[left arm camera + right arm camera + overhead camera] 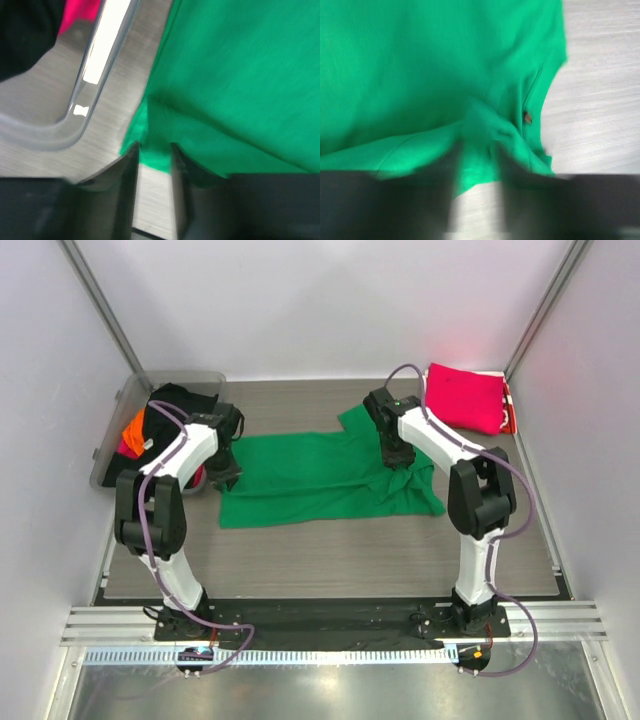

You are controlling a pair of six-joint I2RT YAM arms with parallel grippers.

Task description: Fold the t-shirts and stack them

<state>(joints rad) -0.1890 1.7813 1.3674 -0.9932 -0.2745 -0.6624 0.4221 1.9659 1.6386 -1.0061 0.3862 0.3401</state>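
Lying flat on the grey wood-grain counter, long axis left to right, the bright green cloth t-shirt meets the left jaws at its left hem corner, narrowly parted and apparently holding nothing, and the right jaws at its right end, narrowly parted about a raised fold, grip unclear, both arms equally near.

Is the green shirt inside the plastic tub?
No, the green shirt lies spread on the table, beside the tub.
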